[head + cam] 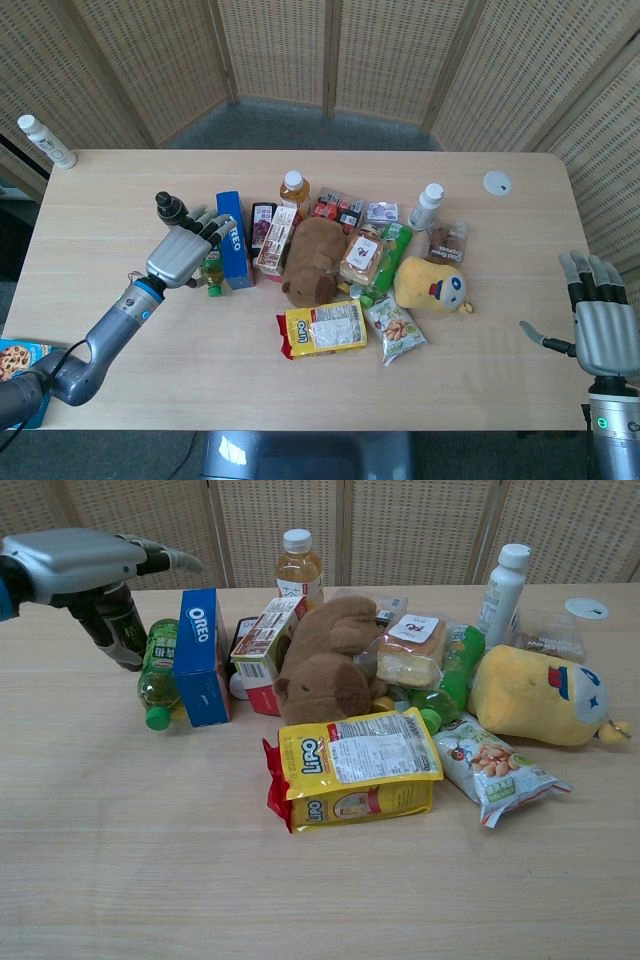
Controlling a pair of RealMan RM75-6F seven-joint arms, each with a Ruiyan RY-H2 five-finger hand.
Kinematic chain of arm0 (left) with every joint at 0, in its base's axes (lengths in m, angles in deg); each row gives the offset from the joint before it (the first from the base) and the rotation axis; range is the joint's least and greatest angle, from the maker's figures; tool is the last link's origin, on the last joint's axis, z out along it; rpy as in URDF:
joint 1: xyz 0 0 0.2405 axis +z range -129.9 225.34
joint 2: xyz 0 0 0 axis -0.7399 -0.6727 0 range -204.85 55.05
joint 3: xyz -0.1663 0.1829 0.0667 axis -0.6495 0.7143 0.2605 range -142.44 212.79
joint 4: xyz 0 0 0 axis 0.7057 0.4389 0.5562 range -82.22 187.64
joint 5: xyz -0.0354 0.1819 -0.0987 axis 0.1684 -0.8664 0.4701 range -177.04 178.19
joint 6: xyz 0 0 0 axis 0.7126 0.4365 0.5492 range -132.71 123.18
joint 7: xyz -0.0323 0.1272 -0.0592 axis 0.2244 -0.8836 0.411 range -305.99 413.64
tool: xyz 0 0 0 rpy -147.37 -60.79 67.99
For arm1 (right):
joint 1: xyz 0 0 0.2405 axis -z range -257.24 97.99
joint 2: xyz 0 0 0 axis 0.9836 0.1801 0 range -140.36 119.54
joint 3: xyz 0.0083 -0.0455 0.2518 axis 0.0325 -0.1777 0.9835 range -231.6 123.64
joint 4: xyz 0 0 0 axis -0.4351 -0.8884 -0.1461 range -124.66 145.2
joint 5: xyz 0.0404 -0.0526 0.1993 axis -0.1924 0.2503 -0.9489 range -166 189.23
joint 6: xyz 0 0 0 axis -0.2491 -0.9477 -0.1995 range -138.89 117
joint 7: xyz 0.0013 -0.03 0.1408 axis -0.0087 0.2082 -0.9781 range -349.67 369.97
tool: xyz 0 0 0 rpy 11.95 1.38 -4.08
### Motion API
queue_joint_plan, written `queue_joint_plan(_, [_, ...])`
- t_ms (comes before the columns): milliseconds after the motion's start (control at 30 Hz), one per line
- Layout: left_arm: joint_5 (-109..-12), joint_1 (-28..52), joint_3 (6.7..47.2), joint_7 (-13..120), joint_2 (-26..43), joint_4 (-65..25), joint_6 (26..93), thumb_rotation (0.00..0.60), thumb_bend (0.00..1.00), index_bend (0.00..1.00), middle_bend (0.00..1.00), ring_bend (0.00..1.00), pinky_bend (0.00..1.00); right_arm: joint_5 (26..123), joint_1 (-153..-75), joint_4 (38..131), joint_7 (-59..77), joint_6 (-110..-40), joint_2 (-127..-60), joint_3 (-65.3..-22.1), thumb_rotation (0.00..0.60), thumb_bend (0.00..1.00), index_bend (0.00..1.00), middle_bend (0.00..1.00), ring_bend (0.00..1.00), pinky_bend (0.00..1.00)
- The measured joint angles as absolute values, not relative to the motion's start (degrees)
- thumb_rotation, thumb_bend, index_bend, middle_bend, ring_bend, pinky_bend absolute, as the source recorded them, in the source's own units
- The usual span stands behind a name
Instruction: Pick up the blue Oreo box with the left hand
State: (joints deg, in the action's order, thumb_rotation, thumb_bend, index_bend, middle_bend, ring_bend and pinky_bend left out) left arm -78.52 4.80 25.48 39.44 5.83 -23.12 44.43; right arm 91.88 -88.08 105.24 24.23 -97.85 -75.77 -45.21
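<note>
The blue Oreo box [237, 245] [200, 656] stands on its long edge at the left of the pile. My left hand [184, 251] [72, 559] hovers just to the box's left, above a green tea bottle [211, 274] [157, 679]. Its fingers are stretched out and apart, their tips reaching the box's upper left side, and it holds nothing. Whether they touch the box is unclear. A dark bottle [168, 208] [121, 630] stands behind the hand. My right hand [598, 325] is open near the table's right edge, far from the pile.
Right of the Oreo box lie a red and white carton [265, 632], a brown plush [312, 258], a yellow cookie bag [325, 328] and a yellow plush [432, 285]. An orange drink bottle [293, 190] and a white bottle [427, 205] stand behind them.
</note>
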Motion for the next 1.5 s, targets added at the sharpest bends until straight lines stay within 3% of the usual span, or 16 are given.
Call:
queue_joint_plan(433, [-75.87,-1.3,25.79,38.89,14.34,-11.18,38.08,0.6,0.16,0.0,0.05,0.02,0.0,90.61,-86.32,105.46,24.11,-99.06,-74.49,-45.18,0.357,0.0,0.0,0.03,0.07,0.0])
queue_joint_plan(600, [-74.68,-3.03,25.69,39.38,17.61,-6.67,36.33,0.6,0.16,0.04,0.11,0.09,0.0,90.35,-85.22,105.84,24.13,-100.1,-73.88,-45.4,0.358,0.0,0.0,0.03,0.07,0.0])
queue_joint_plan(733, [-74.4,-4.26,25.81,40.01,20.39,-2.83,35.53,0.6,0.16,0.12,0.18,0.14,0.0,90.22,-84.53,106.39,24.21,-100.95,-73.2,-45.34,0.358,0.0,0.0,0.03,0.07,0.0])
queue_joint_plan(900, [-74.17,-5.47,25.99,41.26,23.55,1.51,34.58,0.6,0.16,0.32,0.37,0.35,0.0,90.23,-84.18,107.06,24.55,-101.29,-72.75,-45.18,0.357,0.0,0.0,0.03,0.07,0.0])
queue_joint_plan(967, [-74.35,-5.87,26.08,42.24,24.68,2.96,34.59,0.6,0.16,0.4,0.45,0.44,0.05,90.23,-84.12,107.17,24.66,-101.31,-72.75,-45.17,0.356,0.0,0.0,0.03,0.07,0.0])
queue_joint_plan(1033, [-74.82,-6.05,26.15,43.3,25.35,3.77,35.24,0.6,0.16,0.49,0.56,0.56,0.16,90.12,-84.11,107.19,24.74,-101.22,-72.83,-45.12,0.359,0.0,0.0,0.03,0.07,0.0])
queue_joint_plan(1133, [-75.54,-6.19,26.24,45.02,26.25,5.1,36.36,0.6,0.16,0.55,0.62,0.64,0.25,90.02,-84.19,107.14,24.8,-101.01,-72.98,-45.02,0.361,0.0,0.0,0.03,0.07,0.0])
queue_joint_plan(1500, [-76.59,-7.97,25.83,49.77,28.7,10.27,36.7,0.6,0.15,0.57,0.61,0.66,0.33,89.9,-84.35,107.1,24.9,-100.42,-73.17,-44.88,0.361,0.0,0.0,0.03,0.07,0.0])
